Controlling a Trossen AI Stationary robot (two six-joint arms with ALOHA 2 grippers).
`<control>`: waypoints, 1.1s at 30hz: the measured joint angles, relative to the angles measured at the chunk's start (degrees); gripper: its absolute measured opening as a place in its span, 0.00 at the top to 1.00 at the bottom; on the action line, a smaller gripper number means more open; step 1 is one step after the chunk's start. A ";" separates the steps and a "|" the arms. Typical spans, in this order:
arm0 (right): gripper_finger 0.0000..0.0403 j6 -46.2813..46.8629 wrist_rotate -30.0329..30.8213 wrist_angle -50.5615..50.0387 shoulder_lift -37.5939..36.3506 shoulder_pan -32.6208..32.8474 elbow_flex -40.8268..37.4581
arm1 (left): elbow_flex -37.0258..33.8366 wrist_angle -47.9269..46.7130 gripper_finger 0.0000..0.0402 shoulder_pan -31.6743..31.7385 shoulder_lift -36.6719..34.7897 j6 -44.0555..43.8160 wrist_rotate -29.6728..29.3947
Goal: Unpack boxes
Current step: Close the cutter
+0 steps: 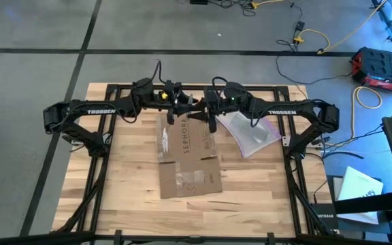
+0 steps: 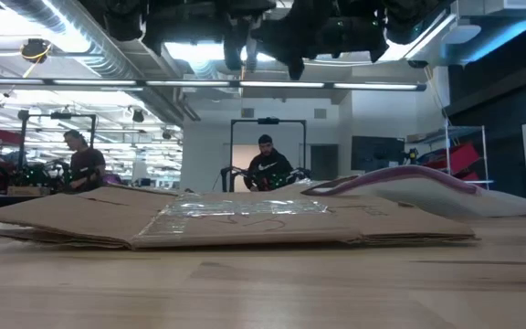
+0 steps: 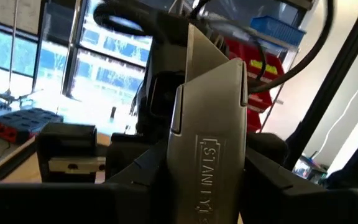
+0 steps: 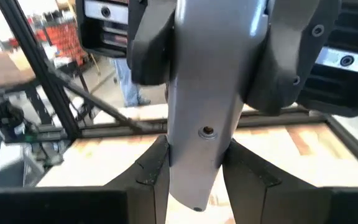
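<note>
The brown cardboard box point(image 1: 186, 156) lies flattened on the table, its black SEPHORA lettering facing up; the low view shows it as a low sheet point(image 2: 226, 221) with shiny tape on top. My left gripper point(image 1: 182, 103) and my right gripper point(image 1: 207, 112) meet high over the box's far end, the left one shut on a grey utility knife point(image 3: 211, 124). In the low view both grippers point(image 2: 263, 37) hang well clear of the box. My left gripper holds the grey knife's handle point(image 3: 207, 165), where the lettering is, pinched between its two fingers point(image 3: 135, 177), coming level from the table's left. The knife is lifted clear of the table. My right gripper has its two fingers part open around the knife's other end point(image 4: 197, 155), coming level from the table's right. The left gripper's fingers point(image 4: 284, 68) clamp the same knife farther along.
A clear plastic bag with a purple edge point(image 1: 250, 133) lies on the table right of the box, also seen as the bag point(image 2: 418, 183) in the low view. Black frame rails point(image 1: 107, 143) run along the table's sides. People stand in the room behind point(image 2: 268, 164).
</note>
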 joint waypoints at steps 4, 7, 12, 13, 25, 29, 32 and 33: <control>0.75 -2.15 0.13 -3.03 0.02 0.09 0.00 | -1.14 -0.39 0.69 -0.50 0.13 1.70 -0.27; 0.76 -2.80 0.18 -2.83 0.02 0.11 0.02 | -1.76 0.19 0.69 -0.73 0.02 2.87 -0.48; 0.76 -5.51 1.15 -6.92 0.05 0.11 0.02 | -1.91 -1.37 0.69 -0.86 1.16 4.73 -0.43; 0.76 -5.75 1.27 -7.23 0.07 0.11 0.02 | -1.89 -1.23 0.69 -0.93 1.57 4.96 -0.44; 0.76 -6.33 2.10 -8.85 -0.01 0.11 0.00 | -1.91 -0.60 0.69 -1.05 3.38 5.94 -0.43; 0.76 -6.45 2.24 -8.92 -0.73 0.11 0.00 | -1.89 0.53 0.69 -1.03 3.27 5.49 -0.45; 0.76 -6.50 2.34 -9.33 -1.17 0.11 0.00 | -1.89 0.80 0.69 -1.03 3.27 5.54 -0.43; 0.76 -6.64 2.42 -9.55 -1.30 0.11 0.00 | -1.89 0.82 0.68 -1.03 3.27 5.56 -0.43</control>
